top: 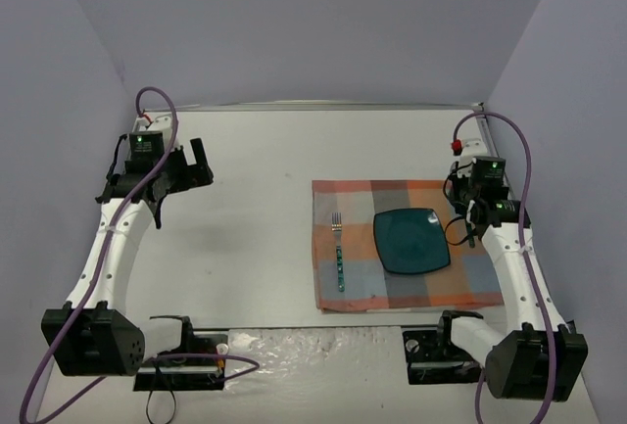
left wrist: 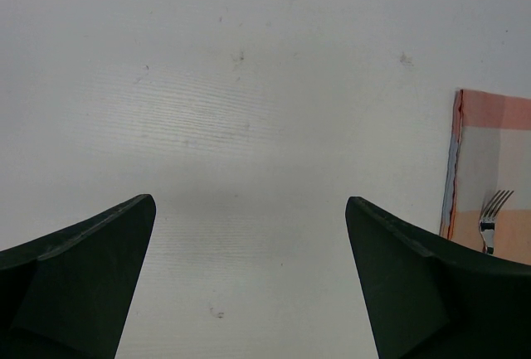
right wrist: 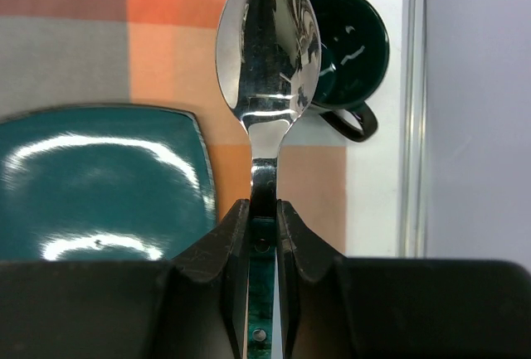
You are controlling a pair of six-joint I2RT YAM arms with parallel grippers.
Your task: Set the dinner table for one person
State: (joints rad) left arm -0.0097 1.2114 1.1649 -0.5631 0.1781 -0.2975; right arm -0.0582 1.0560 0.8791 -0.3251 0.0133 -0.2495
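Roughly two-thirds done, by my read. Plaid cloth lies flat on the dinner table, toward the right edge and nearer the front edge than the back. Teal plate sits on the cloth, right of its centre. Fork lies on the cloth left of the plate, not touching it, tines toward the far edge. Dark green mug stands at the cloth's far-right corner. Can't tell if it's fully on the cloth, and the right arm hides it in the top view.

Right gripper is clamped on the spoon by the handle, bowl pointing at the far edge. It holds the spoon above the cloth strip between the plate and the right edge. Spoon isn't down yet.

Left gripper is spread wide with nothing between the fingers. It hovers over bare table toward the far-left corner, well apart from the setting.

Left to do, as I judge it: lay the spoon on the cloth right of the plate, parallel to the fork, then let go. No knife or napkin in view, so can't say whether either is planned.

Text: none readable. No brand, label or print on the plate, mug, cutlery or cloth.
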